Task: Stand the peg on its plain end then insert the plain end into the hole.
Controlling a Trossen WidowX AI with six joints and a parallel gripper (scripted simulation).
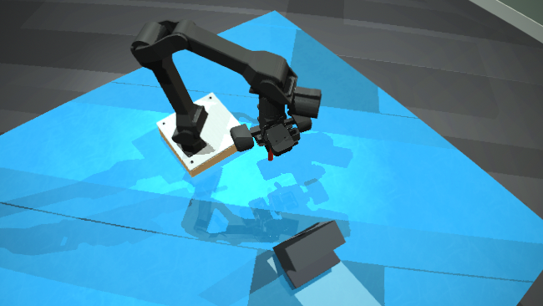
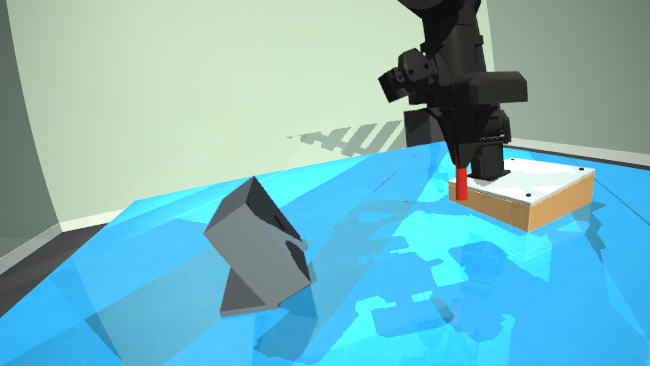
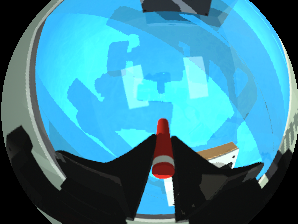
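The red peg (image 1: 271,155) (image 2: 462,185) (image 3: 163,142) is nearly upright, its plain end down and clear of the table. Its white band shows near the upper end in the wrist view. My gripper (image 2: 462,163) (image 3: 162,139) is shut on the peg and holds it well above the table, near the robot's base. The grey sloped panel (image 1: 313,247) (image 2: 255,252) (image 3: 176,5) stands apart from the peg, farther out from the base. Its holed face is mostly in shadow in the exterior view, with the hole (image 2: 279,221) only a dark mark.
The robot's base plate (image 1: 217,114) (image 2: 545,175), white on a tan block, is close behind the held peg. In the wrist view its corner (image 3: 220,151) shows beside the right finger. Arm shadows and reflections lie across the blue table (image 1: 418,188) (image 2: 165,215).
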